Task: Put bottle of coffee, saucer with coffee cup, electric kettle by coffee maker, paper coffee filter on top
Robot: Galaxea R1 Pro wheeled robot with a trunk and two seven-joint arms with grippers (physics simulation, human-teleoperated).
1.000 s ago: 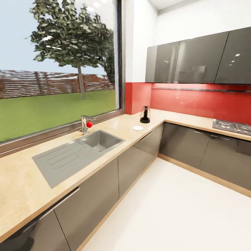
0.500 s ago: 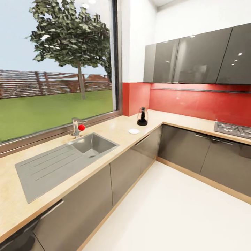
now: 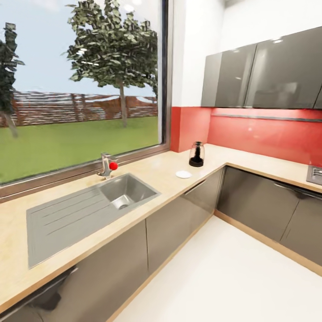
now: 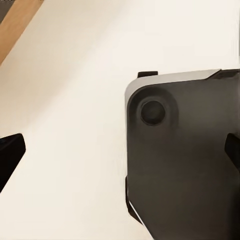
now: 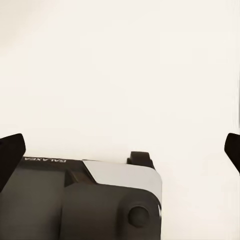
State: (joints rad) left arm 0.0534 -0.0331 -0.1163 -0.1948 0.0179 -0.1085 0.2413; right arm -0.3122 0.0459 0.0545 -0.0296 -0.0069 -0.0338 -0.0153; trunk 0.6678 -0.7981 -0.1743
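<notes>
Kitchen's L-shaped counter [image 3: 156,172] has slid rightward in the head view since a second ago — camera moving, not things. Coffee maker [image 3: 196,154] sits in the corner, saucer [image 3: 183,174] just beside it, both far ahead of each end effector — fingers spread wide over floor, empty.

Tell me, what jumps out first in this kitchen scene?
The big window with its tree and green lawn, above a steel sink set in the pale countertop. Further along, a small dark coffee maker stands in the corner against the red wall, with a white saucer lying just in front of it.
</notes>
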